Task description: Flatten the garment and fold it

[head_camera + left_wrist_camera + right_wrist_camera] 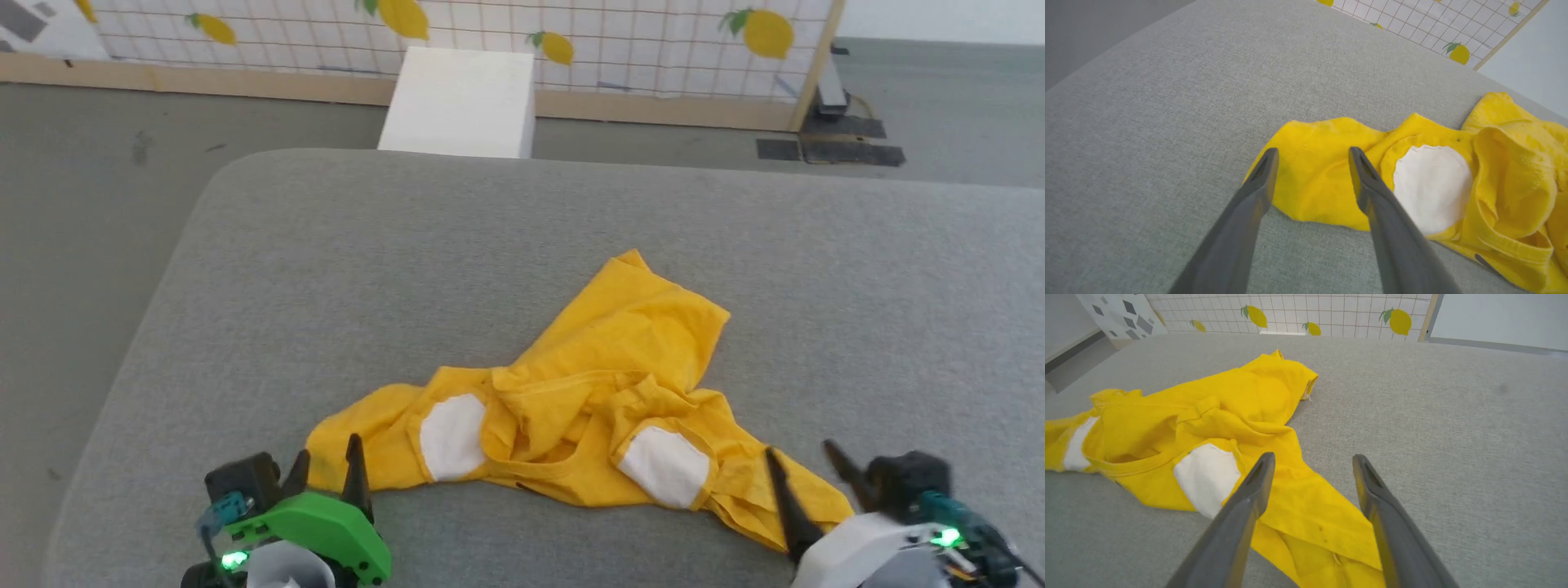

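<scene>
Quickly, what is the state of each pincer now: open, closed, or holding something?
Left pincer: open, holding nothing.
Right pincer: open, holding nothing.

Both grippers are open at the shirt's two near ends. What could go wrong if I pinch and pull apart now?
1. The garment is bunched and doubled over at its middle, with folds under the right gripper. It may pinch several layers, and pulling may only tighten the twist.
2. The left gripper hovers over a thin end lying flat on the grey cushion. It could dig into the cushion or slip off the cloth.
</scene>
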